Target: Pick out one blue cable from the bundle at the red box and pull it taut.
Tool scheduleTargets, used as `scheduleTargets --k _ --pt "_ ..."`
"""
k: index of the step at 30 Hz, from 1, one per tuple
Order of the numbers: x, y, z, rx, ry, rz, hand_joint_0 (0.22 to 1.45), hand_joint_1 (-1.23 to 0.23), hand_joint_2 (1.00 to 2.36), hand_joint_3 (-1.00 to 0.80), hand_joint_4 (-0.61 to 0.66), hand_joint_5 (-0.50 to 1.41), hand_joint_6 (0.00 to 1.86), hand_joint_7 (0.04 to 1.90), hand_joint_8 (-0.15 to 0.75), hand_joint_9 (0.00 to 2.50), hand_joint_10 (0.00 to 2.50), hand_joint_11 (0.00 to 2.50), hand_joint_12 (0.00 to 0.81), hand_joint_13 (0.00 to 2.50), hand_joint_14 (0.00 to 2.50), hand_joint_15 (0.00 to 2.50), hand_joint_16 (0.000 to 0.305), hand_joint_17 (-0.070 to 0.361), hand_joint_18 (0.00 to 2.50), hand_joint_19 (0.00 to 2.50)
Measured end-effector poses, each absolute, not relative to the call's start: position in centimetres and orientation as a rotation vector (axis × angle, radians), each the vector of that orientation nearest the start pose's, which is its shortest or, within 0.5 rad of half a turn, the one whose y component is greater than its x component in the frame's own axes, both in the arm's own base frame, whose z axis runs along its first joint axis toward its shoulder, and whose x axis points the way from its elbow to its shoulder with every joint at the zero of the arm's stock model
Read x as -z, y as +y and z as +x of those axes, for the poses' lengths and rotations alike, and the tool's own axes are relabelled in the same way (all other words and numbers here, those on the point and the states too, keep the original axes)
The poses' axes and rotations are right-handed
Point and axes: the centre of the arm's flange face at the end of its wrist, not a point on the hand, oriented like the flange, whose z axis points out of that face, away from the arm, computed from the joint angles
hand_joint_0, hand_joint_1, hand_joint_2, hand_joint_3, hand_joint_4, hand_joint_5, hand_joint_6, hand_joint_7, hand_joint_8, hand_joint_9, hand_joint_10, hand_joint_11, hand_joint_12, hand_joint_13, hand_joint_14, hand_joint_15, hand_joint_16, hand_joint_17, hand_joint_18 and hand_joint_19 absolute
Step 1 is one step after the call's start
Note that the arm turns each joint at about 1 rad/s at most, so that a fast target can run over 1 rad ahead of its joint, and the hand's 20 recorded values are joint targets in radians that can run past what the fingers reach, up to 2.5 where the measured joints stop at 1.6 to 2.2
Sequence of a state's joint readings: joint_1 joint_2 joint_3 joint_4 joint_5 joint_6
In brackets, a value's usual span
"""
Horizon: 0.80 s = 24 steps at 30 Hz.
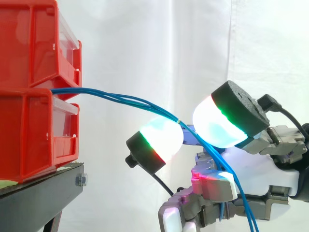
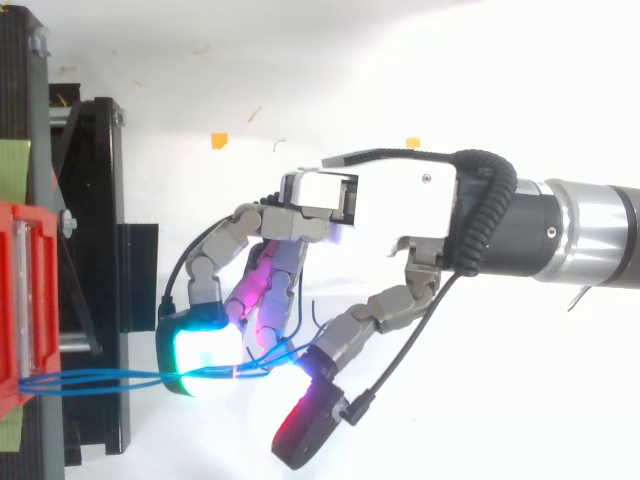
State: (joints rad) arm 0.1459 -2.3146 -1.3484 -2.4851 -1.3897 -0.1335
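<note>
Several thin blue cables (image 1: 120, 99) come out between the two stacked red bins (image 1: 29, 135) and arc right and downward in a loose curve. A small tie binds them near the hand. In the side view they pass between two glowing fingertips (image 1: 161, 137), then drop behind a magenta-lit finger. My hand (image 2: 390, 200) reaches in from the right, its fingers curled round the cables (image 2: 100, 378), which run from the red bin (image 2: 20, 290) over the cyan pad (image 2: 205, 355). The thumb's red-lit pad (image 2: 305, 425) sits apart, below the cables.
The bins stand on a black stand (image 1: 43, 193) at the left, before a white curtain. Two small orange marks (image 2: 218, 140) lie on the white floor beyond the hand. Open room lies to the right of the stand.
</note>
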Motion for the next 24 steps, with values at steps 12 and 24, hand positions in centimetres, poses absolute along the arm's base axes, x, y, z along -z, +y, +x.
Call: scheduleTargets --k 12,24 --pt "-19.56 -4.30 75.31 -1.154 1.136 1.054 0.59 -0.73 1.00 -0.49 -0.17 -0.05 0.84 0.92 0.247 1.47 0.03 0.75 0.294 1.03 0.02 0.39 0.040 0.090 0.84 0.65" --pt "-19.57 -4.31 75.32 -1.154 1.136 1.055 0.63 -0.84 1.01 -0.39 -0.11 -0.05 0.89 0.91 0.269 1.46 0.03 0.77 0.297 1.04 0.02 0.40 0.040 0.089 0.86 0.66"
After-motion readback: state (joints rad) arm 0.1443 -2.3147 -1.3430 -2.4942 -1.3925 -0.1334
